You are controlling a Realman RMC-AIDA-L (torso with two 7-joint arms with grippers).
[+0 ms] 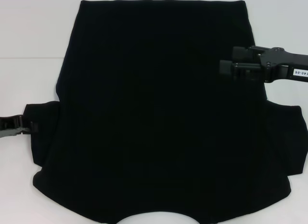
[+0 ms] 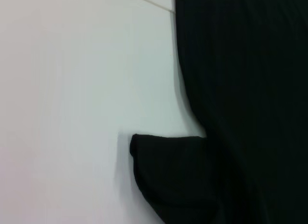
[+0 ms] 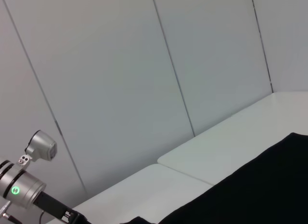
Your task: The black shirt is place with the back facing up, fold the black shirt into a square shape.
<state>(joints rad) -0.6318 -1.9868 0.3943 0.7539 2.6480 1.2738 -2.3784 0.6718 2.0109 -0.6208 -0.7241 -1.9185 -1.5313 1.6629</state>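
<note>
The shirt (image 1: 159, 113) lies spread flat on the white counter (image 1: 29, 36), covering most of it, with the curved neckline at the near edge and a short sleeve sticking out on each side. No print shows on the fabric.

The left claw (image 1: 32, 126) sits low at the shirt's left sleeve, its tip right at the sleeve's edge and seemingly touching the cloth; whether it is clenched on the sleeve or released I cannot tell, since black fingers and black fabric run together. The left wrist view shows only that sleeve (image 2: 168, 176), the shirt body beside it and bare counter (image 2: 62, 113).

The right claw (image 1: 230, 68) hangs above the shirt's right side, farther from the robot than the right sleeve, pointing inward across the fabric. It holds nothing; how wide it stands I cannot tell. A white label on its body reads something like "140-06", turned on end.

Behind the counter stands a pale panelled wall (image 3: 144, 65). In the right wrist view, the left arm (image 3: 21, 185) shows far off, silver with a green light.
</note>
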